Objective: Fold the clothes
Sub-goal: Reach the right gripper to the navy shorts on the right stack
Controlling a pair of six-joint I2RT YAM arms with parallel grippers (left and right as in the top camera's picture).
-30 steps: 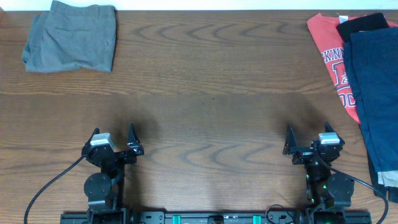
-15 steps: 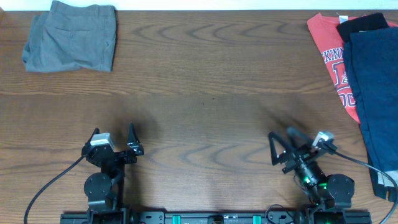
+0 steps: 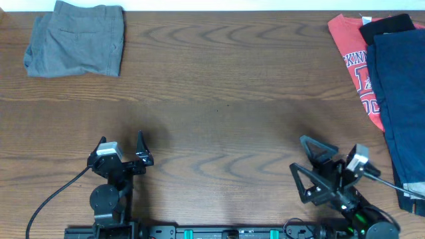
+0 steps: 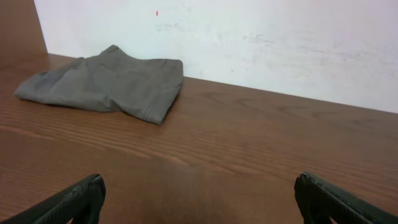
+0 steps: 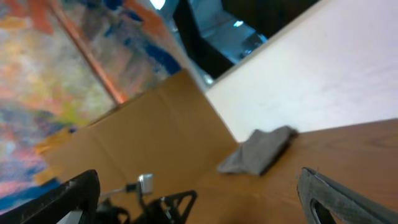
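The dark navy clothes [image 3: 403,93] lie at the table's right edge, on top of a red printed T-shirt [image 3: 354,66]. My right gripper [image 3: 306,164] is open and empty, raised at the front right, turned to face left, well apart from the navy clothes. In the right wrist view its open fingers [image 5: 199,199] frame the left arm [image 5: 163,204] and the far grey shorts [image 5: 258,150]. My left gripper [image 3: 120,144] is open and empty at the front left; the left wrist view shows its fingers [image 4: 199,202] wide apart over bare wood.
Grey-brown shorts [image 3: 76,38] lie folded at the far left corner, also in the left wrist view [image 4: 106,83]. A black garment [image 3: 385,25] peeks out above the navy clothes. A white wall [image 4: 249,43] runs behind the table. Cables trail from both wrist cameras.
My right gripper has swung round from facing the back of the table to facing left and moved up. The left arm has not moved.
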